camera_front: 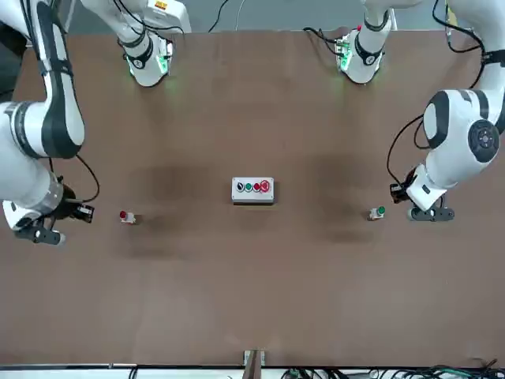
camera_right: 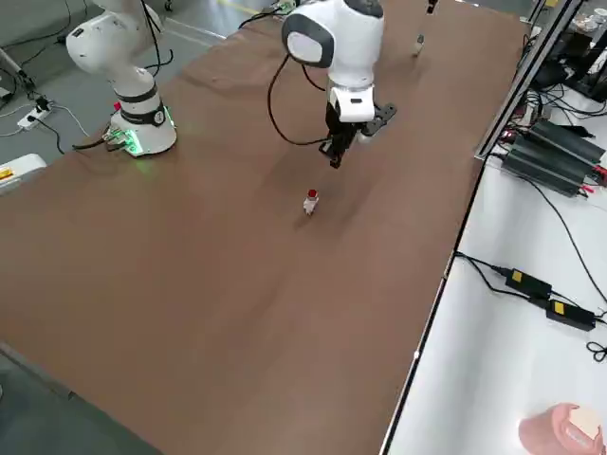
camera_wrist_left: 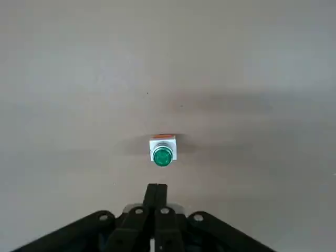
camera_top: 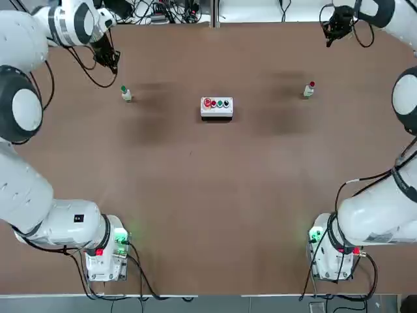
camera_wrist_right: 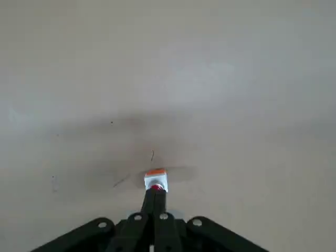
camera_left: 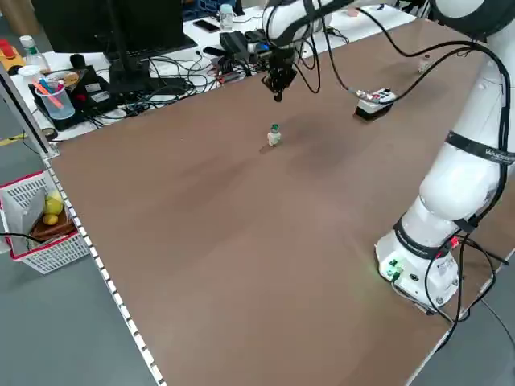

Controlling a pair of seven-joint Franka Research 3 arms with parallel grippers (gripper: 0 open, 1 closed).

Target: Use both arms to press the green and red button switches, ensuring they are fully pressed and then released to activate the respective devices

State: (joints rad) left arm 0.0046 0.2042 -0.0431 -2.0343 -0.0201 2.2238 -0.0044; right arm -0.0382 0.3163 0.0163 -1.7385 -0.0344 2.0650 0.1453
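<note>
The green switch [camera_top: 126, 94] stands on the brown table at the far left, and shows again [camera_wrist_left: 162, 154] [camera_front: 377, 212] [camera_left: 274, 135]. My left gripper [camera_top: 109, 62] hangs above and beyond it, fingers [camera_wrist_left: 156, 193] shut together on nothing, clear of the cap. At the far right stands the red switch [camera_top: 309, 89] [camera_front: 126, 217] [camera_right: 310, 201]. Over it, raised and a little farther back, is my right gripper [camera_top: 335, 31], shut and empty; in the right wrist view its fingertips [camera_wrist_right: 155, 198] line up with the red cap [camera_wrist_right: 155, 181], while the right side view shows a gap between them.
A white box with a row of red and green buttons [camera_top: 216, 106] [camera_front: 252, 189] sits mid-table between the two switches. Both arm bases [camera_top: 107, 248] [camera_top: 332, 251] stand at the near edge. Cables, a monitor and a basket [camera_left: 44, 225] lie off the table.
</note>
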